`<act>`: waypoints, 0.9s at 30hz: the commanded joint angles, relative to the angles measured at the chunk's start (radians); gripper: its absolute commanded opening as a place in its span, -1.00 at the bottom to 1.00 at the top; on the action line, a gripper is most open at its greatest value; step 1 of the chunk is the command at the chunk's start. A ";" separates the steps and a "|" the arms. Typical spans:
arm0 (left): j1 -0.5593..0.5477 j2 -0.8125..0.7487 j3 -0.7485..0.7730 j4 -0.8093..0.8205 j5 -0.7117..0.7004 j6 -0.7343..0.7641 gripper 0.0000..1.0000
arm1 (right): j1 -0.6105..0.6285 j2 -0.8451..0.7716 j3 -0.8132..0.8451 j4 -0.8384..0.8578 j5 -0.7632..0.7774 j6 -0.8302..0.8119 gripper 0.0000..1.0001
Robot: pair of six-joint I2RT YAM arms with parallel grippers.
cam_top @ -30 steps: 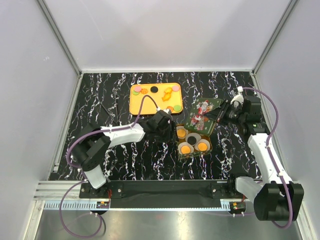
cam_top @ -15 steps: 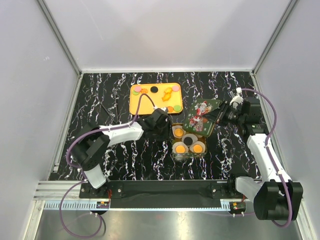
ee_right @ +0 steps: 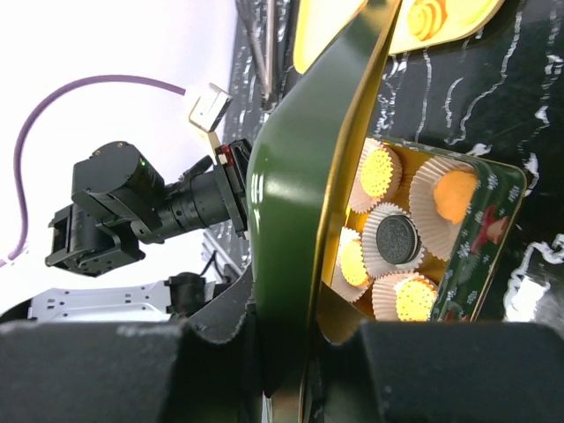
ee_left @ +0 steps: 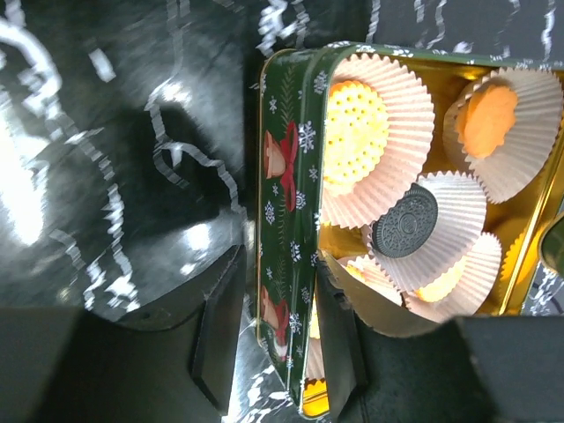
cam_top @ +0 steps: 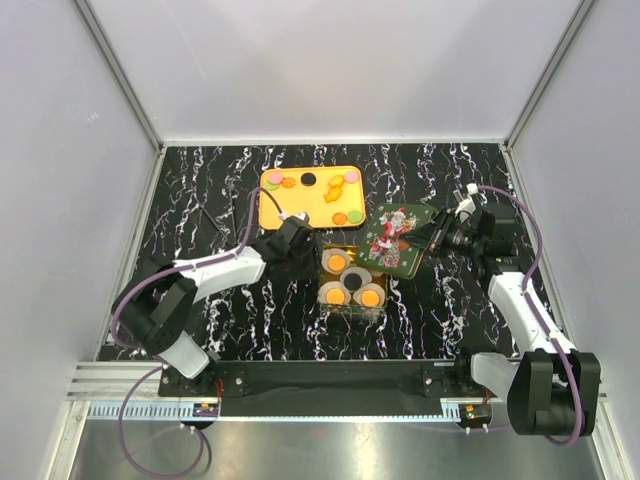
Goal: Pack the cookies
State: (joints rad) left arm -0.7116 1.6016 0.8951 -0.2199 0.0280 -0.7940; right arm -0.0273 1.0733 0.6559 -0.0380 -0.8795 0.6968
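Cookies (ee_left: 352, 132) in white paper cups could spill if left fingers (ee_left: 278, 339), clenched on the green tin's wall (ee_left: 282, 264), tug it; right fingers (ee_right: 282, 352) grasp the green lid (ee_right: 300, 194).

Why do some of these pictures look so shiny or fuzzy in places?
In the left wrist view, light glares white off the glossy black table, and the near claw fingers are dark and blurred. In the right wrist view, the tin lid is soft with a bright sheen, the background washed out. The top view is sharp and evenly lit.
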 commanded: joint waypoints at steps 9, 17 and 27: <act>0.067 -0.164 -0.105 -0.018 -0.056 0.018 -0.20 | 0.078 0.046 -0.081 0.322 -0.072 0.136 -1.00; 0.104 -0.252 -0.016 -0.084 0.012 0.091 0.14 | 0.132 0.099 -0.085 0.432 -0.084 0.170 -1.00; 0.187 -0.374 -0.036 -0.015 0.071 0.056 0.89 | 0.220 0.168 -0.093 0.515 -0.082 0.181 -1.00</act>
State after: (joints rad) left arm -0.5438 1.2530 0.8627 -0.3271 0.0387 -0.7422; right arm 0.1497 1.2179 0.5671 0.3782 -0.9375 0.8661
